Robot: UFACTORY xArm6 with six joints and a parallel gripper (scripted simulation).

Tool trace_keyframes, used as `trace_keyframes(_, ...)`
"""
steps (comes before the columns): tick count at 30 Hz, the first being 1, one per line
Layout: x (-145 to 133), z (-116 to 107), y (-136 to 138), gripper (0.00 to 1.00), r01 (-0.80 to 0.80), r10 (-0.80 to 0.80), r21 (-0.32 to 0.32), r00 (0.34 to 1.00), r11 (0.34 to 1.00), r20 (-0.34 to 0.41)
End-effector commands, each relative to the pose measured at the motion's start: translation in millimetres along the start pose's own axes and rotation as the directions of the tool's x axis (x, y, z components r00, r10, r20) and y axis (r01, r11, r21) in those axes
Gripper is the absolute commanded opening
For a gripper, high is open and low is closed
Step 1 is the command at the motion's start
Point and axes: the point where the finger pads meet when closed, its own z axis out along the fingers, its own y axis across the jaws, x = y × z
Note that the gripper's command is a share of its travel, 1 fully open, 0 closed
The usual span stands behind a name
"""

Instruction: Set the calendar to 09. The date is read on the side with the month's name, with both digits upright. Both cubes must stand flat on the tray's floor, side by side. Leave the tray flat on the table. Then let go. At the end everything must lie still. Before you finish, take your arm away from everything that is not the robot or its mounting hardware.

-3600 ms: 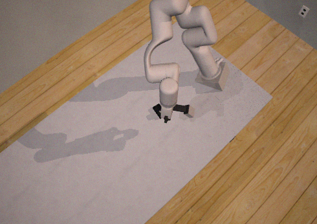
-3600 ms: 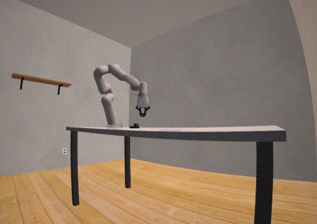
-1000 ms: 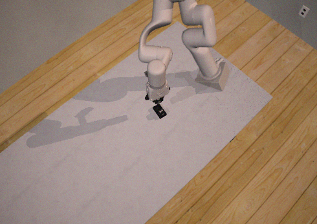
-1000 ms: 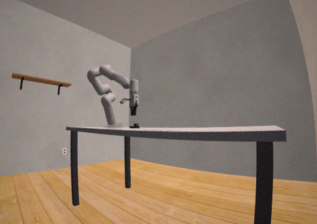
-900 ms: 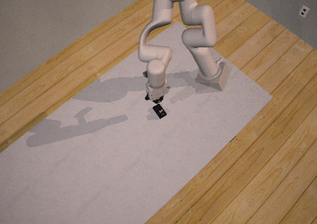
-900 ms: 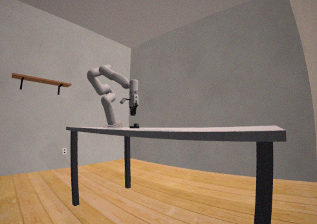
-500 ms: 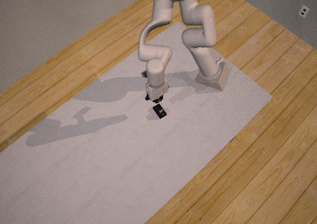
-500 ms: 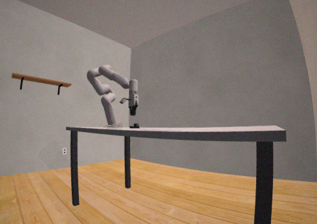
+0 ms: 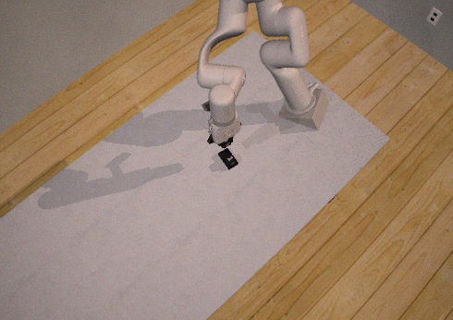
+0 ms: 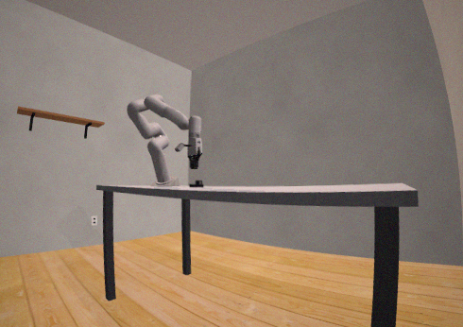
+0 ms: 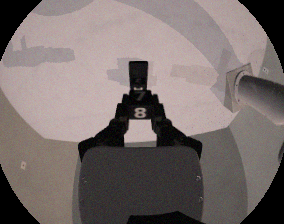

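The black tray point(image 9: 223, 153) point(image 10: 192, 185) point(image 11: 138, 67) stands on the table. One black cube point(image 9: 231, 160) point(image 10: 198, 182) is in it, toward one end, with a white mark too small to read; it is partly hidden in the wrist view. My gripper point(image 9: 225, 142) point(image 10: 194, 166) point(image 11: 140, 101) is shut on the other black cube point(image 11: 140, 113), which shows a white 8 on the face nearer the wrist camera and a 7 on the adjoining face. The gripper holds it above the table, clear of the tray. The month's name cannot be read.
The pale table top point(image 9: 185, 239) point(image 10: 302, 187) surrounds the tray. The arm's base point(image 9: 302, 111) point(image 11: 239, 90) stands on it, behind and to the right of the tray in the top view. Shadows of the arm lie across the table.
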Motion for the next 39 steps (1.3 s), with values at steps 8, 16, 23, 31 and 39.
trace_keyframes(8, 0.2, 25.9, -1.1, 0.27, -0.001, 0.001, 0.002, 1.000, 1.000, 0.001)
trace_keyframes(16, 0.4, 45.6, -1.2, 0.27, -0.001, 0.001, 0.002, 1.000, 1.000, 0.001)
trace_keyframes(23, 0.6, 60.0, -1.3, 0.27, -0.001, 0.001, 0.002, 1.000, 1.000, 0.001)
trace_keyframes(31, 0.6, 62.4, -1.3, 0.27, -0.001, 0.001, 0.002, 1.000, 1.000, 0.001)
trace_keyframes(39, 0.6, 62.4, -1.3, 0.27, -0.001, 0.001, 0.002, 1.000, 1.000, 0.001)
